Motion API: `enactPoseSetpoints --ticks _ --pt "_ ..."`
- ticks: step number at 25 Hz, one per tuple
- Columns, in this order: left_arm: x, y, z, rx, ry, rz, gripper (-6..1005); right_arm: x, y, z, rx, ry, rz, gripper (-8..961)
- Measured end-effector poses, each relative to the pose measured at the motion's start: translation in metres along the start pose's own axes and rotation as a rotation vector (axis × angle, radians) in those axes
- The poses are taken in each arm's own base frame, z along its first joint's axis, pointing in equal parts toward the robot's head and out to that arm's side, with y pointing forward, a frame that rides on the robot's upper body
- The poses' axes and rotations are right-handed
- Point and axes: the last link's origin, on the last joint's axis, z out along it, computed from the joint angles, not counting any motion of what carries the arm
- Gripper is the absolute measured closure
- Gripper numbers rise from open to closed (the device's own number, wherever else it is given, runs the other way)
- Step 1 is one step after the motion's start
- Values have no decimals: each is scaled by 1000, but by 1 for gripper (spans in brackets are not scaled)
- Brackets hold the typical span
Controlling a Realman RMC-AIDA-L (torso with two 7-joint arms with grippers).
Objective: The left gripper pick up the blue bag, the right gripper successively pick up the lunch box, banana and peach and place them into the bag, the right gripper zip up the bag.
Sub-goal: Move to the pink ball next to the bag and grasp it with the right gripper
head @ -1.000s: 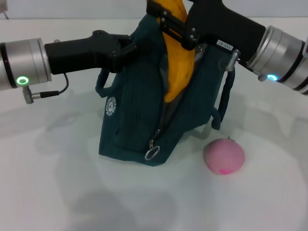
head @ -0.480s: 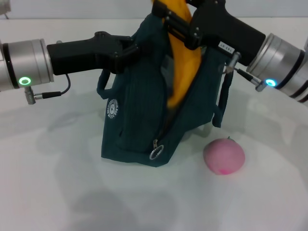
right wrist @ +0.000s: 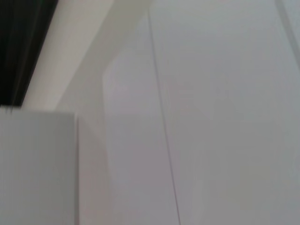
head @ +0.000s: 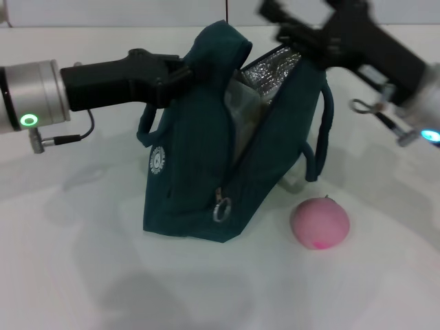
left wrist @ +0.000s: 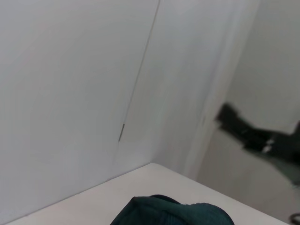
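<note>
- While my left claw (head: 180,72) stays clamped on the top edge of the blue bag (head: 199,172), the bag stands upright near the middle of the desk (head: 82,275), leaning a little toward the right edge.
- Its mouth gapes open, showing silver lining (head: 271,65) and a pale shape inside that I take for the lunch box (head: 244,113); I cannot see the banana now.
- My right claw (head: 292,24) has lifted clear of the bag toward the far right corner; it is blurred, and I cannot tell whether it is apart or together.
- On the desk just right of the bag, toward the near edge, lies the peach (head: 320,222), apart from the fabric.
- At the bag's near corner the zipper pull (head: 221,208) hangs down.
- From the left wrist view I see the bag's top edge and my right claw.
</note>
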Motion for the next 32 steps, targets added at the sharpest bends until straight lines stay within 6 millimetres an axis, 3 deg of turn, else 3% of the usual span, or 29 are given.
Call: enactPoseSetpoints --ticks 4,9,13,17,21,25,32 --pt "-6 -1 -10 23 -1 -14 962 -9 -2 -30 -42 33 32 110" --pt "-9 -2 -13 30 -5 -17 961 -12 -3 -80 -177 272 22 124" --pt "-9 -3 -14 32 -7 -15 961 0 -1 -125 -147 414 15 124" --pt "-6 -2 -10 24 -5 -5 961 21 10 -157 -98 513 0 124" --pt "-6 -1 -6 16 -5 -2 960 45 18 -163 -59 599 -6 124" --pt "-6 -1 -6 17 -4 1 960 63 23 -152 -84 669 -21 123" --pt "-6 0 -6 16 -3 13 961 76 20 -143 -63 719 -36 123"
